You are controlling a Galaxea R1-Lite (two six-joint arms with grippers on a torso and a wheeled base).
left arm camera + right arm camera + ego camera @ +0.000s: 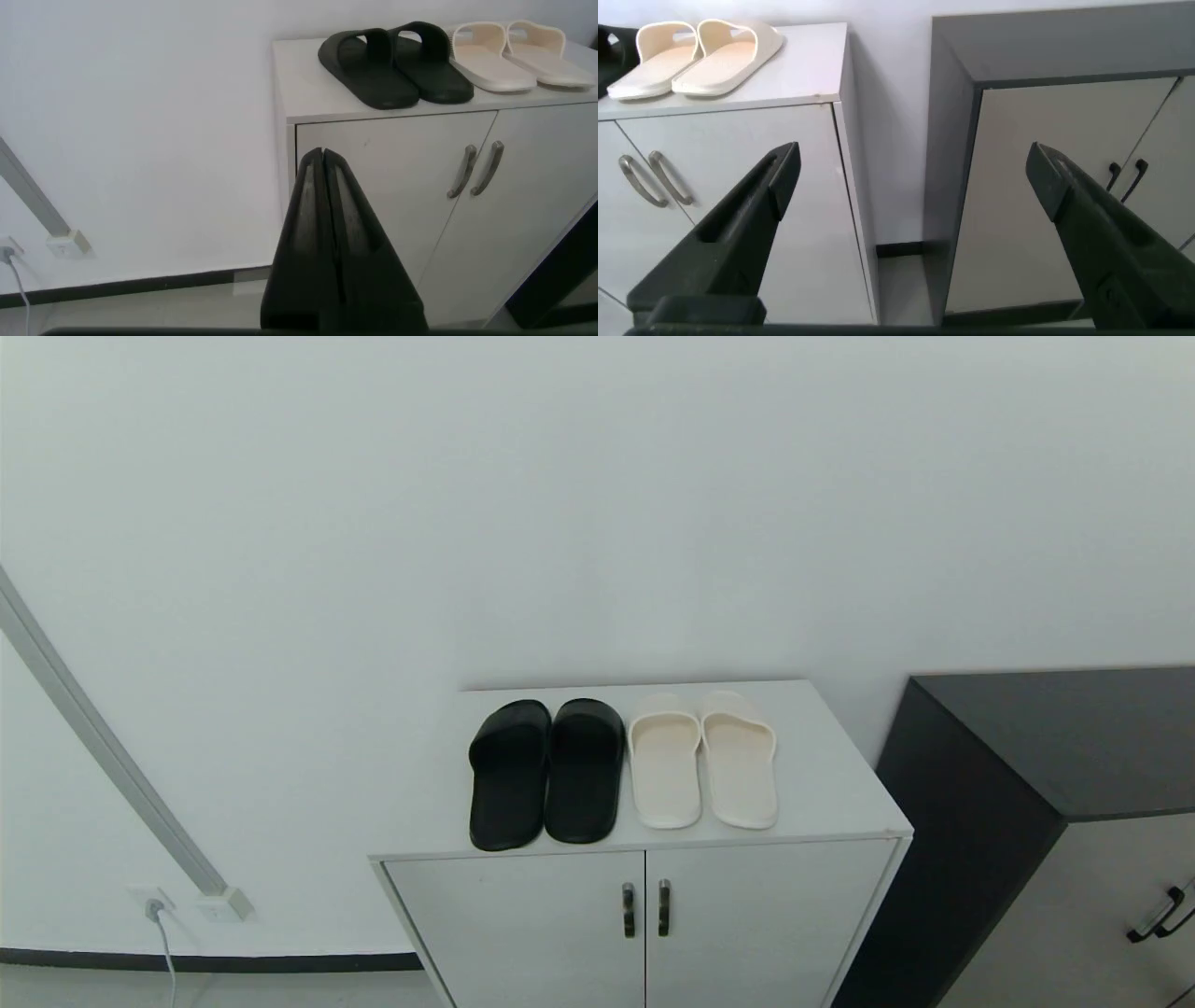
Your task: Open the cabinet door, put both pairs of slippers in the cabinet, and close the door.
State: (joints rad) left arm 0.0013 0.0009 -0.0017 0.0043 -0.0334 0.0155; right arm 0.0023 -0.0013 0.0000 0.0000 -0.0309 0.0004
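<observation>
— Two pairs: heading?
— Atop cabinet (840, 775): black slippers (546, 773) beside cream slippers (702, 761), long axes front-to-back, toes toward wall (597, 523).
— Pincers?
— Facing cabinet front: left gripper (323, 154) closed tight, empty; right gripper (912, 154) spread wide, empty.

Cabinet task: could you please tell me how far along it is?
Nothing looks done: cabinet doors shut, black slippers and cream slippers on top. In hand: nothing; left gripper shut, right gripper open, both empty. Left: opening, loading, closing.
</observation>
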